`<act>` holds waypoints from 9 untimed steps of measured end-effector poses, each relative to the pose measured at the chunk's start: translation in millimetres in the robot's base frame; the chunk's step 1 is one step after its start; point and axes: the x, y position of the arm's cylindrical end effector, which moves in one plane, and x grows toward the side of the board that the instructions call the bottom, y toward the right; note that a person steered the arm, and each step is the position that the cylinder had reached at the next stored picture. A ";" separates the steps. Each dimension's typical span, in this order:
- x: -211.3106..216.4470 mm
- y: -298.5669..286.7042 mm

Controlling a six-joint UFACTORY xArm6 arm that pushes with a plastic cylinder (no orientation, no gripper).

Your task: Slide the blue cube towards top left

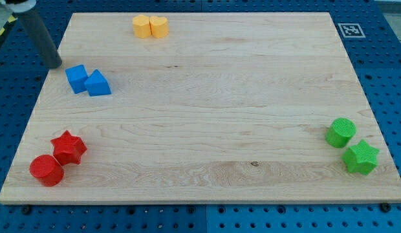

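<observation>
A: Where is the small blue plastic cube (75,78)?

B: Near the left edge of the pale wooden desk (207,103), touching a blue wedge-shaped block (97,84). My tip (56,65) stands just up-left of it.

A: How would it handle?

B: Probably light, rigid and easy to slide; best pushed from its lower-right face.

A: Jaws? Containers?

B: The rod has no jaws, and no containers are visible.

- Setting: robotics lab bench.
- Base: blue perforated metal table (381,39), regular grid of mounting holes, visible on all sides.
- Work surface: pale wooden board (207,110) laid on it.
- Marker: black-and-white fiducial tag (349,30), board's top right corner.
- Edge: yellow-black hazard tape (1,32), view's top left.
</observation>
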 end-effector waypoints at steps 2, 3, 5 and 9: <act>45.3 31.8; 43.3 52.1; 5.5 62.9; -23.7 144.5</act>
